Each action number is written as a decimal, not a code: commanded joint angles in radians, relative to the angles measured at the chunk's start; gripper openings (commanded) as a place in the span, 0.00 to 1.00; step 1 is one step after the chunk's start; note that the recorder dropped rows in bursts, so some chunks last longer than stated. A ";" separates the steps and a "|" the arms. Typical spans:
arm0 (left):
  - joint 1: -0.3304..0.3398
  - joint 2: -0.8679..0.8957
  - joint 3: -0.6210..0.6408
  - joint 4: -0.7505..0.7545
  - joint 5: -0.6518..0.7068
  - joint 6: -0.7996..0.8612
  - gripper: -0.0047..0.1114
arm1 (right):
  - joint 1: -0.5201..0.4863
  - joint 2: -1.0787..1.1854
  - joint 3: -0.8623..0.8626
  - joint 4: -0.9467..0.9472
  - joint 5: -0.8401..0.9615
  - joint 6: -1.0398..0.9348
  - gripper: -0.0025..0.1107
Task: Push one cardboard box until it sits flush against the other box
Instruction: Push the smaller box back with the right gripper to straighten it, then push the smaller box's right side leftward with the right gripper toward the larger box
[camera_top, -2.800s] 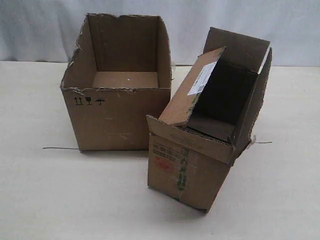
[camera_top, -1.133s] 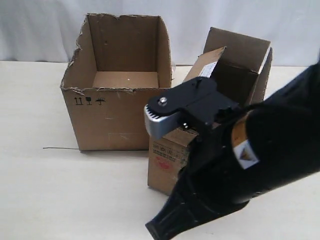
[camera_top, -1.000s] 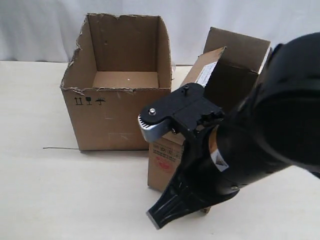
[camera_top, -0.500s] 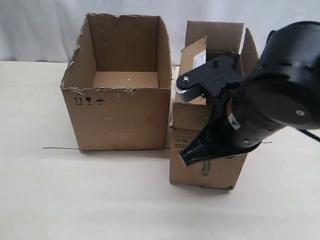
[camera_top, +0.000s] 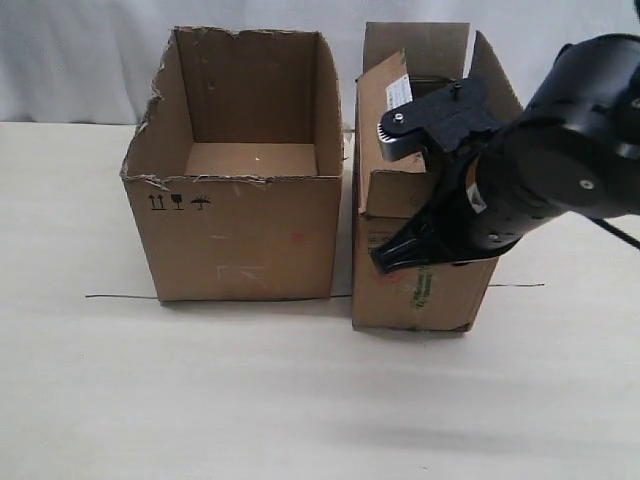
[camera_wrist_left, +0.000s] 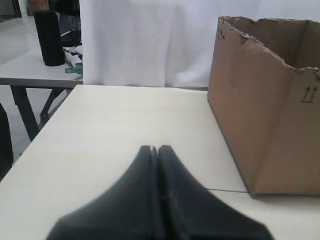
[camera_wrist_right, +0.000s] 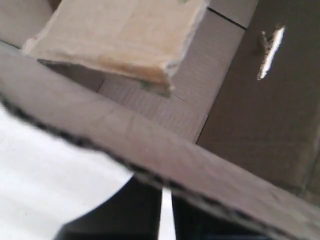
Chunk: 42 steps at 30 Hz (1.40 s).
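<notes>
The wider torn-rim box (camera_top: 240, 215) stands at the left, its handling symbols (camera_top: 178, 203) near a front corner. The narrower box (camera_top: 415, 295) with upright flaps and a white label (camera_top: 397, 91) stands parallel on its right, with a thin gap between them. My right gripper (camera_top: 385, 262) hangs shut in front of that box's upper front, its arm above the open top. In the right wrist view its fingers (camera_wrist_right: 145, 205) sit behind a cardboard flap edge (camera_wrist_right: 150, 145). My left gripper (camera_wrist_left: 155, 148) is shut and empty, well above the table beside the wider box (camera_wrist_left: 270, 115).
A thin black line (camera_top: 120, 296) runs across the tabletop under the boxes. A white curtain (camera_top: 80, 50) backs the table. In the left wrist view, the table edge (camera_wrist_left: 45, 130) drops off to a second table with a black cylinder (camera_wrist_left: 52, 37).
The right arm came in from the right and swung the skewed narrower box leftward and square. It now stands parallel beside the wider box, which has not moved.
</notes>
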 joint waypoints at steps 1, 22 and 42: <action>-0.006 -0.002 0.003 0.003 -0.004 0.000 0.04 | -0.005 0.046 0.005 -0.087 -0.066 0.053 0.07; -0.006 -0.002 0.003 0.003 -0.010 0.000 0.04 | -0.977 -0.085 -0.102 1.006 -0.095 -0.960 0.07; -0.006 -0.002 0.003 0.003 -0.010 0.000 0.04 | -0.895 0.666 -0.426 1.486 0.017 -1.200 0.07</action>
